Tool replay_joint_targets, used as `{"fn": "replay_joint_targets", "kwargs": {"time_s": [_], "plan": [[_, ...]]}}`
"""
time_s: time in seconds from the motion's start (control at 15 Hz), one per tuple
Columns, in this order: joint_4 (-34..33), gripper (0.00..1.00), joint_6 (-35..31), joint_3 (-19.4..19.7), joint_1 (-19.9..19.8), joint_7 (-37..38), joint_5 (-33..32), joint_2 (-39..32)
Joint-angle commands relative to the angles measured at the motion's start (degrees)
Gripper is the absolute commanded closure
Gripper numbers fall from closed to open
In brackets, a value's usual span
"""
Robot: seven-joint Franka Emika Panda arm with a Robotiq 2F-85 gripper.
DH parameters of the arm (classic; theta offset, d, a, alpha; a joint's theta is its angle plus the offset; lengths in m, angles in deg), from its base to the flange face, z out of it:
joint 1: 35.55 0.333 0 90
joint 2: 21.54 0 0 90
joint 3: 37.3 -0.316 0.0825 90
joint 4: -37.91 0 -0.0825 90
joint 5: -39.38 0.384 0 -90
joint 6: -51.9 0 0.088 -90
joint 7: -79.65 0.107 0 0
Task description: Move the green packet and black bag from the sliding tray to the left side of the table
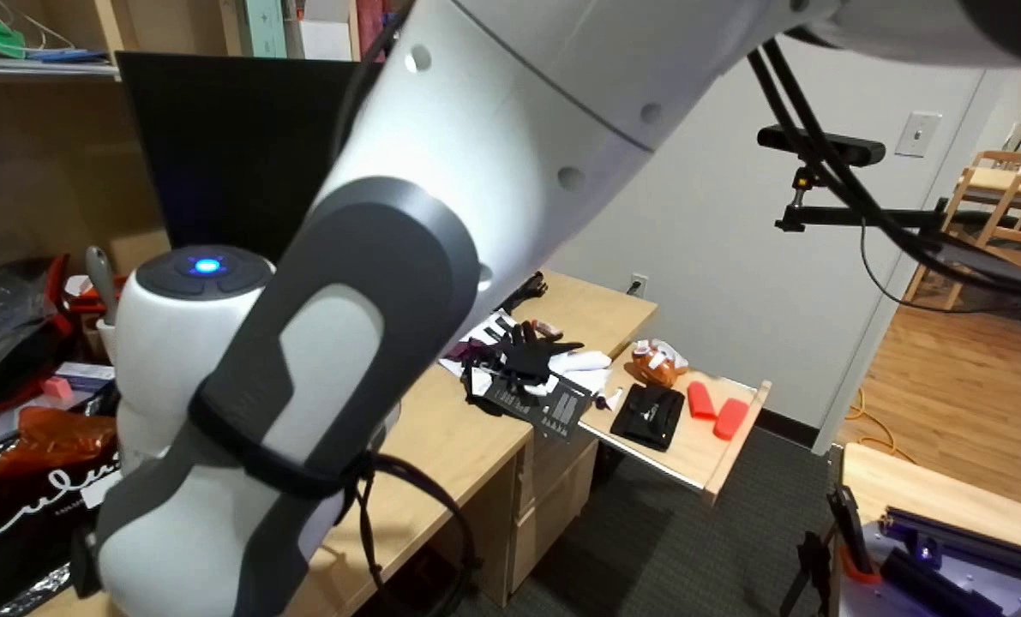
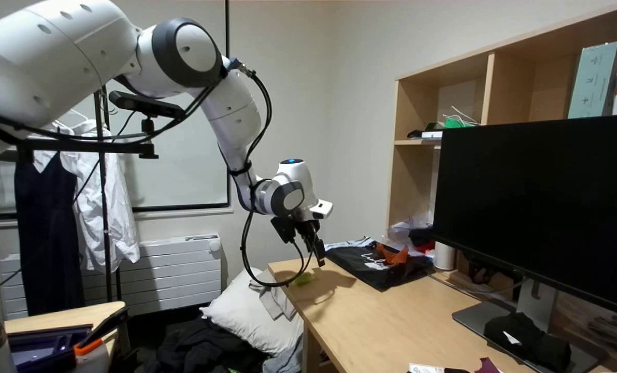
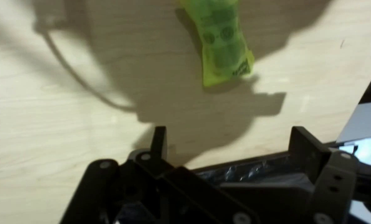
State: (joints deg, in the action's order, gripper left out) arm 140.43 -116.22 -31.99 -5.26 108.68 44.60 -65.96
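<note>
Gripper (image 3: 228, 133): hangs above table (image 2: 391, 321), fingers (image 3: 303, 147) wide apart. Green pkt. (image 3: 224, 46): lies on table near gripper, apart from fingers. In an ext. view I see a pale green smudge (image 2: 304, 280) near table edge, prob. same pkt.; too faint to be sure. Blk. bag (image 1: 647, 417): lies on tray (image 1: 690, 454), just beside two red pcs. (image 1: 700, 400); an orange item (image 1: 657, 364) sits near it, same tray. Tray juts out past table. Glossy sack (image 2: 373, 269), wht. lettering: rests on table, near gripper. Monitor (image 2: 536, 207): stands on table, scrn. dark. In an ext. view, arm (image 1: 510, 154) hides part of monitor.
</note>
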Motion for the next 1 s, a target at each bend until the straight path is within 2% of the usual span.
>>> {"fn": "replay_joint_targets", "kwargs": {"time_s": [0.0, 0.33, 0.6, 0.73, 0.8, 0.87, 0.93], "plan": [[6.16, 0.00, -0.33, 3.52, -0.09, 4.52, 1.95, 6.99], [14.73, 0.00, -0.65, 9.23, -1.61, 9.53, 1.24, 14.37], [26.12, 0.00, -2.34, 15.71, -2.00, 15.82, -0.11, 22.00], [31.86, 0.00, -4.87, 17.15, -3.20, 16.70, -0.31, 26.06], [33.92, 0.00, -6.94, 15.77, -5.12, 15.43, 0.46, 28.00], [27.50, 0.00, -4.08, 17.18, -3.22, 14.28, 0.90, 22.04], [29.09, 0.00, -4.57, 17.29, -3.72, 14.17, 0.85, 23.36]]}}
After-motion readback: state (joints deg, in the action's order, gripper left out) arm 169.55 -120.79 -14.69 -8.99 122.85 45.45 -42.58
